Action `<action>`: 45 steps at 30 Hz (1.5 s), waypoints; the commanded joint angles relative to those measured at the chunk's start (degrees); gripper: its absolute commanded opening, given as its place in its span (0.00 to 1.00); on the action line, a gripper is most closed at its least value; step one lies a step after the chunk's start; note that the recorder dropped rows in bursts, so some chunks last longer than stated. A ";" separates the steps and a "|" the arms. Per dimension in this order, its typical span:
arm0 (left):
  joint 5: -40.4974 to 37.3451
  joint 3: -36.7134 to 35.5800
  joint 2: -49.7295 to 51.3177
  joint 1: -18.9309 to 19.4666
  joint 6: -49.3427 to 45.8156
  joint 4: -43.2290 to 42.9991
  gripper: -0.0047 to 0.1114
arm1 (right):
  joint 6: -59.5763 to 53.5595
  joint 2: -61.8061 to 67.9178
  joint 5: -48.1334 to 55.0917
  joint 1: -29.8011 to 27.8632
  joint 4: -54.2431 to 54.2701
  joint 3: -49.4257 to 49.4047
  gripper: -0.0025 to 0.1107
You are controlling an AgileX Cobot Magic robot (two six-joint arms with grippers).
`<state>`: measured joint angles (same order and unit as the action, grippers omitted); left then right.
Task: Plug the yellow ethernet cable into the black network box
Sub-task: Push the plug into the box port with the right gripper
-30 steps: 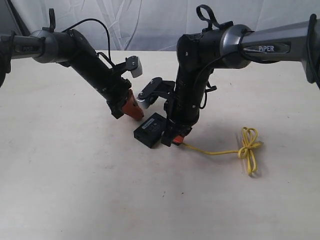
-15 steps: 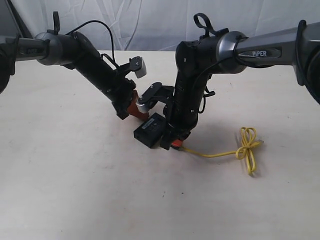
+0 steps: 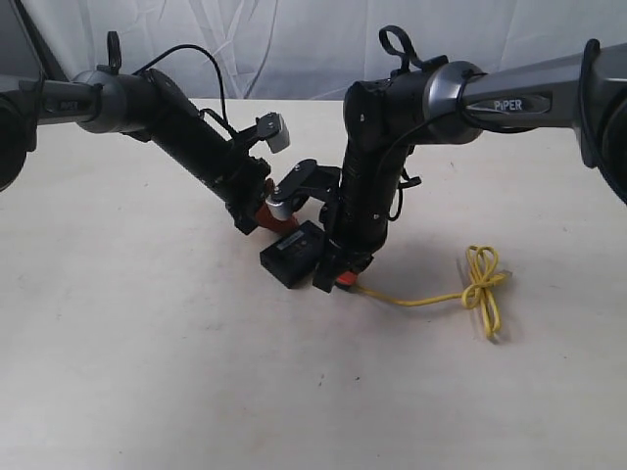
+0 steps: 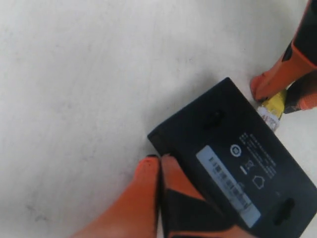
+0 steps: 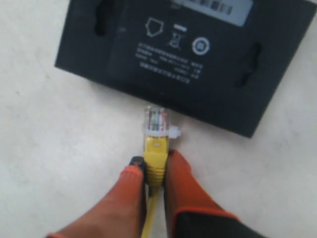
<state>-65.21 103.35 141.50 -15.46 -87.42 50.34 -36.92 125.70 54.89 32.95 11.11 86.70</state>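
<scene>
Since a second ago the left gripper (image 3: 263, 217) has come in toward the black network box (image 3: 292, 257), a small flat rectangle of dark plastic, and now meets its far corner. The box itself has barely shifted.

The pale, matte table (image 3: 147, 372) carries everything. The left arm (image 3: 186, 132) slopes down to the box from one side and the right arm (image 3: 377, 166) stands steeply over its other side.

The box lies flat with its pale barcode label (image 4: 228, 186) facing up. The left gripper's orange fingers (image 4: 143, 173) are pressed together with nothing between them, their tips against one edge of the box.

The yellow ethernet cable (image 3: 421, 299), a thin bright cord, runs away from the box along the table to a loose loop-knot (image 3: 483, 284) well apart from it. The right gripper (image 5: 153, 161) pinches this cable just behind its clear plastic plug (image 5: 156, 119). The plug's long axis points at a slant at a long side of the box. Its tip sits right at that edge, and its whole clear body shows outside the box.
</scene>
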 commanded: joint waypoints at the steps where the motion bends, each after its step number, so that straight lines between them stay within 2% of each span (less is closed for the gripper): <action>1: 0.22 -0.57 1.82 -0.71 -0.10 -3.83 0.04 | 2.43 -0.10 -0.16 -0.26 0.07 -0.06 0.01; 9: -0.28 -0.57 1.82 -0.71 0.02 -3.90 0.04 | 2.43 -0.10 -1.30 -0.26 4.80 -0.06 0.01; 35: 0.89 -0.57 1.02 1.24 1.62 -7.55 0.04 | 4.42 -0.10 1.26 -0.26 0.94 -0.06 0.01; 45: -1.70 -0.57 1.02 1.74 2.03 -10.95 0.04 | 4.58 -0.10 2.82 -0.26 5.93 -0.06 0.01</action>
<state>-67.08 103.35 141.40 -14.08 -85.76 47.57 -32.36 125.70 57.34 32.95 15.75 86.70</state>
